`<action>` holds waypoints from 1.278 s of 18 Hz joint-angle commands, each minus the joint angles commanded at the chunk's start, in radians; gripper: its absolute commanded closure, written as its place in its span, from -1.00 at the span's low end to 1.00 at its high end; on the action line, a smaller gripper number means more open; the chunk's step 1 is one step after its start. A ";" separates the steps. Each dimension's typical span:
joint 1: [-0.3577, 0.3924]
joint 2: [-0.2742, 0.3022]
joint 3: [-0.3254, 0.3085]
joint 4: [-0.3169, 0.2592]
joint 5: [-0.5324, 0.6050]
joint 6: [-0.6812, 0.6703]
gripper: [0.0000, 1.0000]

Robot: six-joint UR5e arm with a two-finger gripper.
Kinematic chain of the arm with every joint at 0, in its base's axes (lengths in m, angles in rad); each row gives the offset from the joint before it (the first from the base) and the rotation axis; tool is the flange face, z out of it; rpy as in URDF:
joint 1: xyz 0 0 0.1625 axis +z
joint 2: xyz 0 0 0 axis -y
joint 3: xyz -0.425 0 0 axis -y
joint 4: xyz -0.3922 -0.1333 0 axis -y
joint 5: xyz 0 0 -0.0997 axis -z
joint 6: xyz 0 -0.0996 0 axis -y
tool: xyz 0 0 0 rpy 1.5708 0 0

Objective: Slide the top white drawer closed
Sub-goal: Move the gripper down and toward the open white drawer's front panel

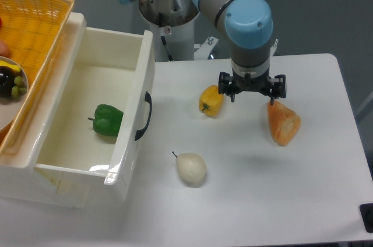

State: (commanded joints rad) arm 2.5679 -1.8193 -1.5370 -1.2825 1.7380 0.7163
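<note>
Deep glossy white plastic drawer (87,142) with curved black handle (144,116) stands pulled out at left, green pepper (108,120) inside. Tool (252,92) hangs above white worktop (280,189) — finger state indiscernible — between yellow pepper (211,101) and orange wedge (282,122).

No readable text, label, brand or number shows on anything here.

You can see a yellow pepper (211,101) on the white table (303,200). An orange fruit piece (283,123) lies at its 3 o'clock. A white pear (191,168) sits at its 6 o'clock.

White drawer (87,159), black handle (144,116), green pepper (108,120), yellow basket (35,37).
</note>
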 joint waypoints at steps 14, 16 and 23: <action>-0.005 -0.011 -0.055 0.020 -0.002 -0.032 -1.00; -0.005 -0.009 -0.055 0.020 -0.002 -0.066 -1.00; -0.014 -0.003 -0.049 0.025 -0.009 -0.372 -1.00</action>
State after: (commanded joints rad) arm 2.5541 -1.8224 -1.5861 -1.2579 1.7288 0.3445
